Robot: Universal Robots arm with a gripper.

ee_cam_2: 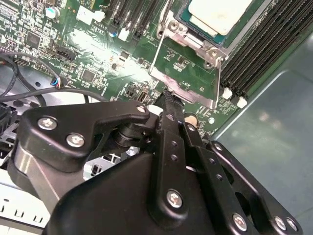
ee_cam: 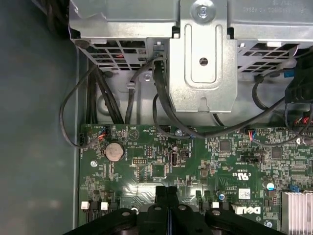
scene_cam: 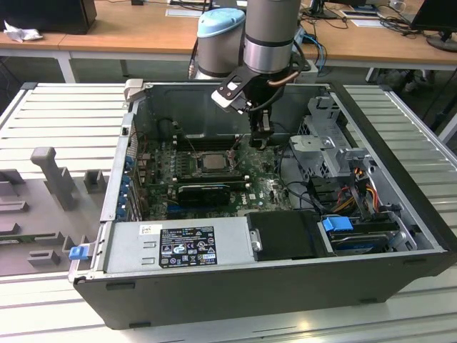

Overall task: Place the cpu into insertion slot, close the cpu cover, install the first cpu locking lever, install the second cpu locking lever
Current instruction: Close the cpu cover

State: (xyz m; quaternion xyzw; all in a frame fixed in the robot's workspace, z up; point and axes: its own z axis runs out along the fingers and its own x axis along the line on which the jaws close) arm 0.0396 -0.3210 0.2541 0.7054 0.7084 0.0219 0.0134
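Silvery-beige cpu [ee_cam_2: 222,14] seated flat in insertion slot [ee_cam_2: 203,44], ahead of claw [ee_cam_2: 168,95] tips but off to one side of the finger line. Between the two, cpu cover [ee_cam_2: 188,91]: swung open, tilted up off the socket, free edge just beside the tips; touching or not, cannot tell. Claw clenched, fingers pressed together, nothing held. Placement judged done, cover not yet down. Green board [ee_cam: 161,166] beneath claw; open computer case [scene_cam: 285,286] around it, on ribbed worktop [scene_cam: 57,114].

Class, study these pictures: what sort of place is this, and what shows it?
Probably a robotics lab or workshop: a silver-and-blue robot arm reaches into an open black desktop computer case lying on a ribbed grey metal table, with long wooden desks carrying cables behind.
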